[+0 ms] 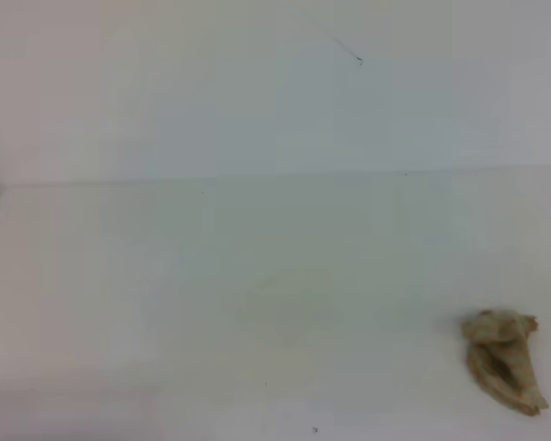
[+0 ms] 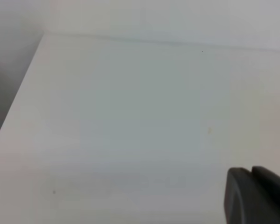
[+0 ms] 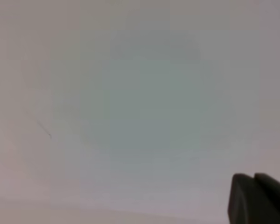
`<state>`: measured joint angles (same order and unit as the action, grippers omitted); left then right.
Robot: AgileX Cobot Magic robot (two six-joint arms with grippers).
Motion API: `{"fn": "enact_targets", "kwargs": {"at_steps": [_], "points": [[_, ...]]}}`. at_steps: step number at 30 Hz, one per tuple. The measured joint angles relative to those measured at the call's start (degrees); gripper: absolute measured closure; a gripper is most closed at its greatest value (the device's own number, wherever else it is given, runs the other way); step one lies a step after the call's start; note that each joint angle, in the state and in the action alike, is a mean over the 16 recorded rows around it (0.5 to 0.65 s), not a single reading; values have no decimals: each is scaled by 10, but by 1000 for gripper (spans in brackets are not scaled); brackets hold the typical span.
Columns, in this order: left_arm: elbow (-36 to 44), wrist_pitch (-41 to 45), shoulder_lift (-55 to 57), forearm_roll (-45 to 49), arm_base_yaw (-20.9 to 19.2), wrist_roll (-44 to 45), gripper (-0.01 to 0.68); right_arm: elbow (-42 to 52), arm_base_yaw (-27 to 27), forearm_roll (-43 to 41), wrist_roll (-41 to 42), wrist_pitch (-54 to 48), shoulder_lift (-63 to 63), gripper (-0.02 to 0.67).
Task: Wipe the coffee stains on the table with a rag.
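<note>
While both pairs of jaws sat at the very corners of their own wrist views, only dark blurred tips showed: the right gripper (image 3: 256, 198) was clenched on nothing, its two dark tips pressed together against a blank pale wall, and the left gripper (image 2: 254, 196) too was closed on nothing, its two dark tips pressed together above the worktop. Neither arm appeared in the exterior high view.

Outward from there, the large plain white smooth worktop (image 1: 165, 276) lay bare across its middle. The small lumpy beige-tan cloth rag (image 1: 505, 358) lay crumpled near the front right, well apart from both grippers and held by neither. No glossy brown blotch was visible; at most a very faint yellowish tint (image 1: 289, 308) lingered near the middle of the worktop, too weak to call with confidence.

By my judgement the wiping looked largely done. The risk from here was a leftover film being missed because it hardly showed, or the damp rag leaving a fresh mark where it rested.
</note>
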<state>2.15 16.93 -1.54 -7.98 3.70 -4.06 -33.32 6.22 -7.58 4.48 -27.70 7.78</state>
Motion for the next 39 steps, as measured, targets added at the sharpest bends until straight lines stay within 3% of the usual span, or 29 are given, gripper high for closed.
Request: {"fn": "enact_targets", "kwargs": {"at_steps": [8, 15, 39], "points": [[0, 0, 0, 0, 1, 0, 672, 189, -27, 27, -1, 84, -75, 648], [0, 0, 0, 0, 1, 0, 672, 295, -27, 43, -1, 97, -91, 649], [-1, 1, 1, 0, 1, 0, 672, 336, -27, 43, -1, 92, -91, 649]]}}
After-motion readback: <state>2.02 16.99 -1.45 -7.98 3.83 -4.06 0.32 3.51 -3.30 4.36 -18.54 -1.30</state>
